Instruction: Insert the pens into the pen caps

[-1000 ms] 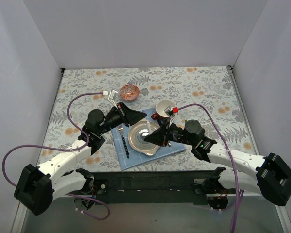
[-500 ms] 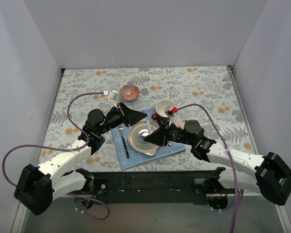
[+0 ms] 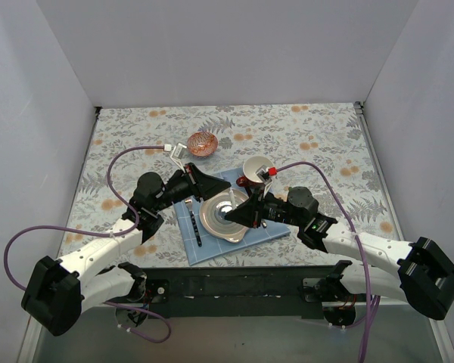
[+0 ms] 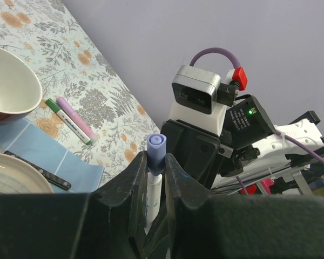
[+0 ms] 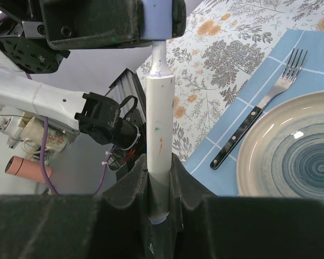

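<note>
Entry: capping of the white pen, in hand.

- Right tool (image 5: 159, 167): mine, clenched on the lower barrel of the white pen (image 5: 160, 124), which stood upright in the right wrist view, raised off the worktop.
- Left tool (image 4: 156, 162): mine, clenched on the lavender cap (image 5: 156, 21), held directly above the pen's tip.
- Fit: the pen's narrow neck showed bare between barrel and cap, so I judged the cap entered but not seated.
- Method advised: keep pen and cap on one line and push only along the barrel. Hold the cap firm against the thrust. Any tilt would likely jam the tip at the cap's mouth or slide the barrel through my grip. Stop once the barrel's shoulder meets the cap's rim.
- Outstanding: pink pen (image 4: 75, 118) and green-ended pen (image 4: 58, 109), lying side by side on the worktop (image 4: 108, 97) beside the bowl (image 4: 13, 75). I could not tell whether they were capped.
</note>
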